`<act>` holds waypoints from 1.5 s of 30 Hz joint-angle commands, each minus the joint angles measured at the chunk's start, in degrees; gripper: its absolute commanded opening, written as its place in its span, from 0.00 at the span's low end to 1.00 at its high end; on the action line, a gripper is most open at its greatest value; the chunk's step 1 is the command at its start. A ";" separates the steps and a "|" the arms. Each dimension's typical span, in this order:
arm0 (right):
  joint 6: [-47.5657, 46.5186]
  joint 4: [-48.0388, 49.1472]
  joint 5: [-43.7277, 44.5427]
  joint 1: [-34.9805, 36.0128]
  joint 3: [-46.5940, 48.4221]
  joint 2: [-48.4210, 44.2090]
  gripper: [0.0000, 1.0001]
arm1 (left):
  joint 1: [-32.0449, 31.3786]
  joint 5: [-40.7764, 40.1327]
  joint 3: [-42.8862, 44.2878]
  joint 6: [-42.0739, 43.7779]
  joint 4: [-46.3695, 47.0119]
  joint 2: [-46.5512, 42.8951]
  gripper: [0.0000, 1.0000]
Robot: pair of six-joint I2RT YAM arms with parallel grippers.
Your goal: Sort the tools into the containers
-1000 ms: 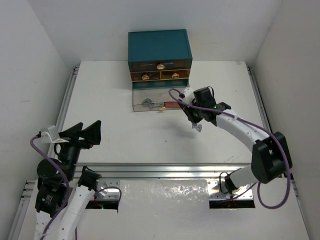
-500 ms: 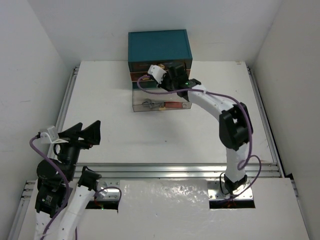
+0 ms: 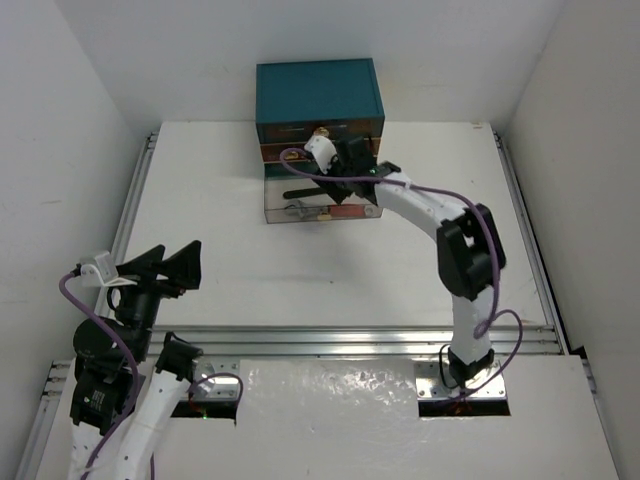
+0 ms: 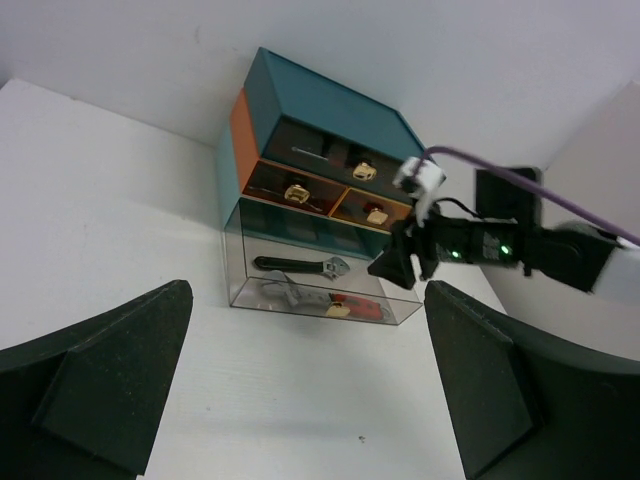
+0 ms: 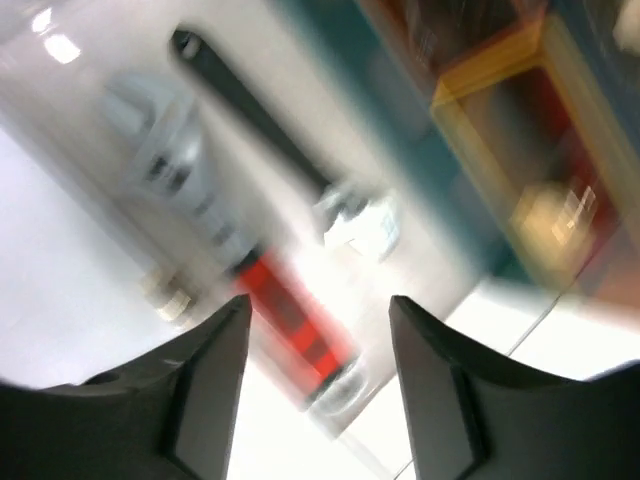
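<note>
The white desk [image 3: 200, 220] carries the teal chest [image 3: 318, 90] at its far edge, with the clear bottom drawer [image 4: 250, 290] pulled out. The right end effector [image 5: 318, 320] hovers over the drawer — fingers apart, empty. The left end effector [image 3: 172, 262] gapes wide near the front. In the drawer lie a red-handled wrench [image 4: 350, 308] and a black spanner [image 4: 290, 264].

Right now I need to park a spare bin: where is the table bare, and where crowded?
Bare table left of the chest; also the wide stretch between the open drawer and the left gripper. Crowded: the drawer itself, tools inside, right gripper open above it.
</note>
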 commanded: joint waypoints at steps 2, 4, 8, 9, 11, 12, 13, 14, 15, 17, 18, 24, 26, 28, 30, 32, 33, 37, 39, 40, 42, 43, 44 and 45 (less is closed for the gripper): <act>30.76 13.67 1.51 -0.92 -20.18 -17.49 0.41 | 0.83 0.15 -0.26 0.83 2.57 0.52 1.00; 44.47 21.27 1.33 -1.01 -34.21 -21.19 0.15 | 0.83 0.24 -0.26 0.83 2.57 0.69 1.00; 60.81 35.86 2.21 -1.10 -44.39 -19.91 0.00 | 0.92 0.77 -0.17 1.01 2.65 1.39 1.00; 62.95 37.46 2.65 -1.28 -44.40 -19.11 0.00 | 0.92 0.77 -0.17 1.01 2.57 1.40 1.00; 68.39 43.15 3.26 -1.37 -46.41 -16.30 0.00 | 0.92 0.50 -0.08 0.92 2.39 0.96 1.00; 69.90 45.88 3.26 -1.45 -47.12 -15.41 0.00 | 0.92 0.42 -0.08 0.92 2.48 0.78 1.00; 71.40 48.70 3.53 -1.37 -47.65 -14.45 0.00 | 0.83 0.33 -0.17 0.92 2.48 0.43 1.00; 74.63 52.90 2.92 -1.37 -47.74 -12.00 0.00 | 0.92 0.41 -0.17 0.92 2.48 0.17 1.00; 75.62 54.86 2.91 -1.37 -47.48 -10.50 0.00 | 0.83 0.33 -0.17 0.92 2.56 0.16 1.00; 76.50 59.87 1.95 -1.45 -46.43 -7.51 0.00 | 0.92 0.59 -0.26 0.92 2.57 0.34 1.00; 77.47 61.19 1.08 -1.45 -45.03 -4.19 0.00 | 0.92 0.68 -0.26 1.00 2.57 0.60 1.00; 80.73 67.09 1.60 -1.63 -36.59 6.19 0.00 | 0.83 1.21 -0.26 1.18 2.74 0.26 1.00; 80.38 67.88 1.69 -1.54 -32.21 8.23 0.00 | 0.83 1.21 -0.35 1.18 2.83 -0.01 1.00; 80.03 67.45 1.51 -1.63 -29.30 10.95 0.00 | 0.83 1.55 -0.44 1.27 3.00 -0.10 1.00; 79.85 65.27 0.63 -1.63 -24.64 13.23 0.00 | 0.75 1.64 -0.52 1.44 3.18 -0.10 1.00; 79.59 64.46 0.72 -1.72 -20.61 14.65 0.00 | 0.83 1.73 -0.61 1.45 3.27 -0.19 1.00; 79.24 63.15 0.98 -1.80 -19.54 15.35 0.00 | 0.83 1.65 -0.61 1.45 3.36 -0.10 1.00; 79.41 60.77 1.33 -2.86 -14.44 19.65 0.00 | 0.83 1.47 -0.61 1.45 3.27 -0.54 1.00; 79.85 60.07 0.54 -4.08 -11.54 21.15 0.00 | 0.75 1.38 -0.61 1.36 3.27 -0.63 1.00; 79.85 59.71 0.28 -4.35 -9.35 22.81 0.00 | 0.75 1.38 -0.61 1.36 3.27 -0.63 1.00; 80.37 59.10 -1.03 -5.76 -7.15 24.49 0.00 | 0.75 1.29 -0.61 1.36 3.18 -0.63 1.00; 80.64 59.27 -2.26 -6.20 -4.70 26.50 0.00 | 0.75 1.29 -0.61 1.36 3.18 -0.63 1.00; 81.42 59.36 -3.66 -6.98 -3.46 27.30 0.00 | 0.75 1.29 -0.61 1.27 3.18 -0.71 1.00; 81.61 59.27 -4.03 -7.51 -1.27 28.96 0.00 | 0.66 1.21 -0.61 1.36 3.35 -0.63 1.00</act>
